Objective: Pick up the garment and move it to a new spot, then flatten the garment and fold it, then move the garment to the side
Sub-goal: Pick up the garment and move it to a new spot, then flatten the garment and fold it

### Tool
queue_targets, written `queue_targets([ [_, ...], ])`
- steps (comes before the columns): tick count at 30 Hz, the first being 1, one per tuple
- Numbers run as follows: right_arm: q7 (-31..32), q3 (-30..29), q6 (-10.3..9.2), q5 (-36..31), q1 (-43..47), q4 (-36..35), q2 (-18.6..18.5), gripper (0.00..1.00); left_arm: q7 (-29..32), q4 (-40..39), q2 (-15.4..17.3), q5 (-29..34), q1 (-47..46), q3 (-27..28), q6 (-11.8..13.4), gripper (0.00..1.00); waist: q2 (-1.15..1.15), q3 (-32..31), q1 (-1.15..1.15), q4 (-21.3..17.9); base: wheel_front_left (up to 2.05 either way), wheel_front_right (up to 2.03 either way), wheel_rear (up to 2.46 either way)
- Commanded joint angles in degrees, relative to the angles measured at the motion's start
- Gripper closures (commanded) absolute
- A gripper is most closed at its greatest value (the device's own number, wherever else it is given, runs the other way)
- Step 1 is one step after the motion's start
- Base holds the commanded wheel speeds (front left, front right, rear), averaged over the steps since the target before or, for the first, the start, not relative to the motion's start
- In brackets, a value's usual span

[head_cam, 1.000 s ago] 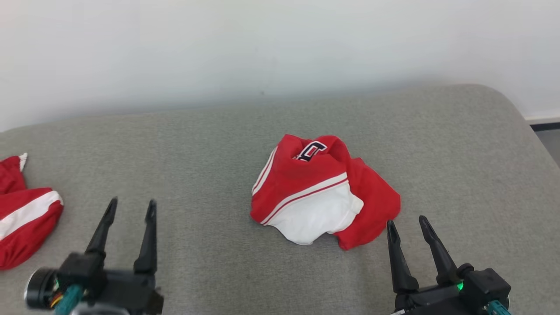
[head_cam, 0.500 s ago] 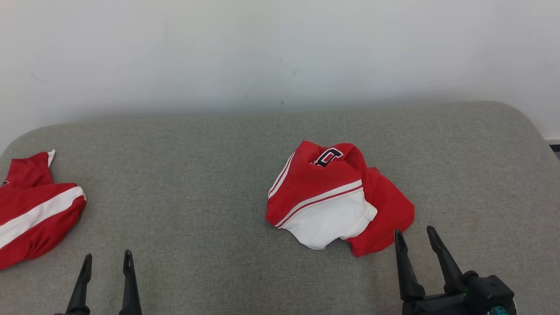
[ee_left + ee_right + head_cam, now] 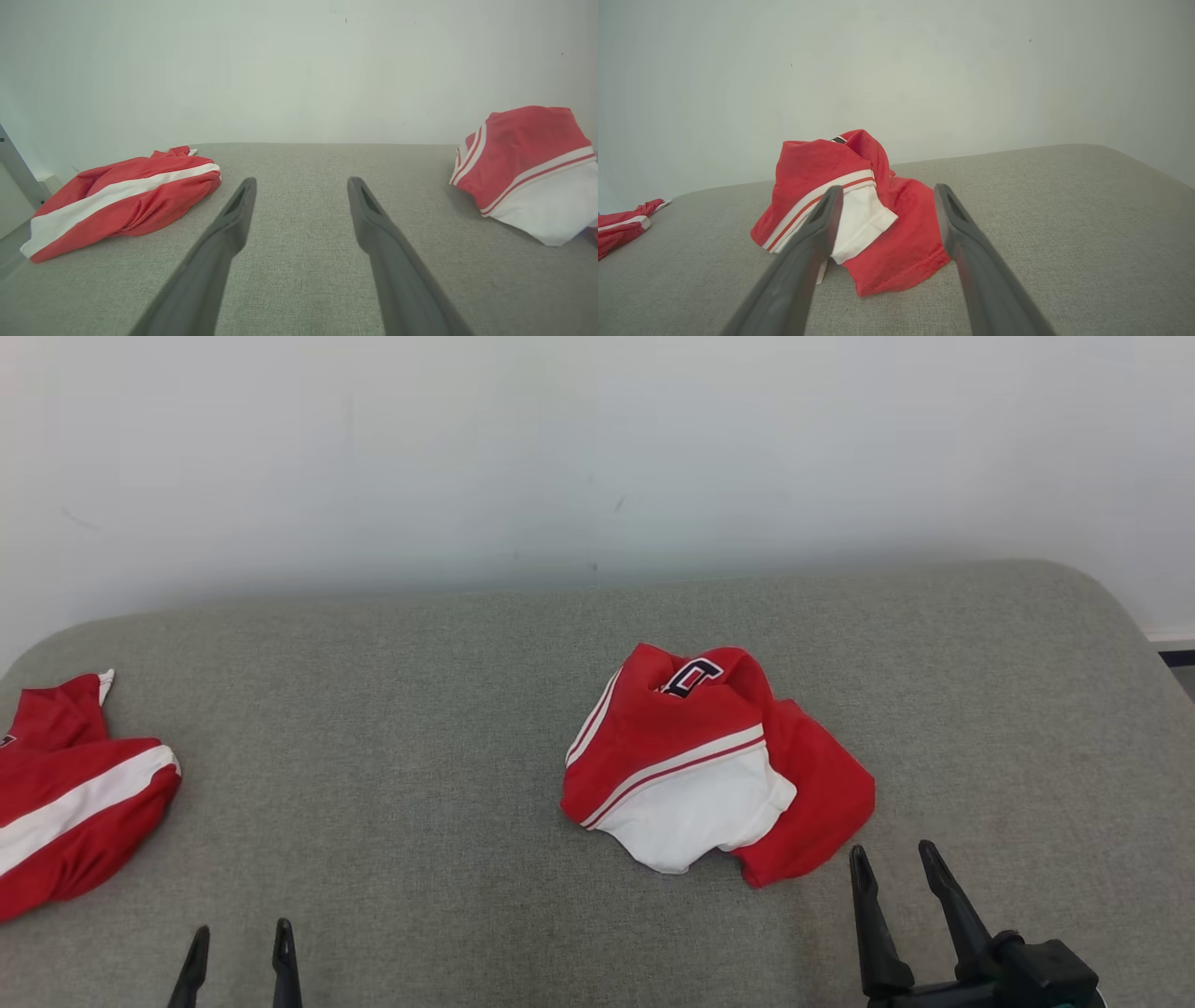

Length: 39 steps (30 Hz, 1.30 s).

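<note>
**Left arm drops back; crumpled garment waits by the right fingers**

Over the last second the whole head view has shifted, with more wall (image 3: 560, 448) above and everything riding a little lower and to the right, so the camera has moved and not the cloth. Against that shift, the left gripper (image 3: 241, 928) has truly pulled back. It stood well up on the grey padded surface (image 3: 420, 709) and now just its fingertips poke over the bottom edge. The right gripper (image 3: 892, 847) has kept its place relative to the heap. Both pairs of fingers stand spread apart with nothing between them.

The garment (image 3: 714, 765) lies in a red-and-white heap right of centre, untouched and not flattened. Its near red hem sits just beyond the right fingertips without touching them. From the right wrist it lies straight ahead between the fingers. The pick-up looks not yet begun, and the right arm is the better placed to start it.

A second garment (image 3: 75, 803), red with a white band, lies at the far left edge and partly runs out of view. Between the two is a broad bare stretch, probably the best place for spreading and folding. To the right, the surface runs clear to its rounded corner, and the far edge meets the wall, so there is less room there.
</note>
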Motion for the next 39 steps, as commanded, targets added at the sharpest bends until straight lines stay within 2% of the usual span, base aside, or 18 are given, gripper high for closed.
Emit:
queue_targets([
  [1, -0.03, -0.12, -0.12, -0.46, 0.82, 0.13, 0.01, 0.0, -0.19, 0.39, -0.31, 0.43, 1.01, 0.06, -0.19, 0.0, 0.0, -0.04, 0.01, 0.1, 0.0, 0.0, 0.0],
  [25, -0.03, 0.42, -0.12, -0.78, 0.89, 1.47, 0.01, 0.0, -0.2, 2.92, -1.19, 0.41, 1.0, -0.37, -0.91, 0.0, 0.0, 0.13, 0.01, 1.14, 0.0, 0.0, 0.0],
  [39, -0.03, 0.79, -0.12, -1.1, 0.89, 1.37, 0.01, 0.0, -0.2, 3.13, -1.2, -0.48, 1.09, -0.63, 0.04, 0.0, 0.0, 0.14, 0.01, 1.14, 0.0, 0.0, 0.0],
])
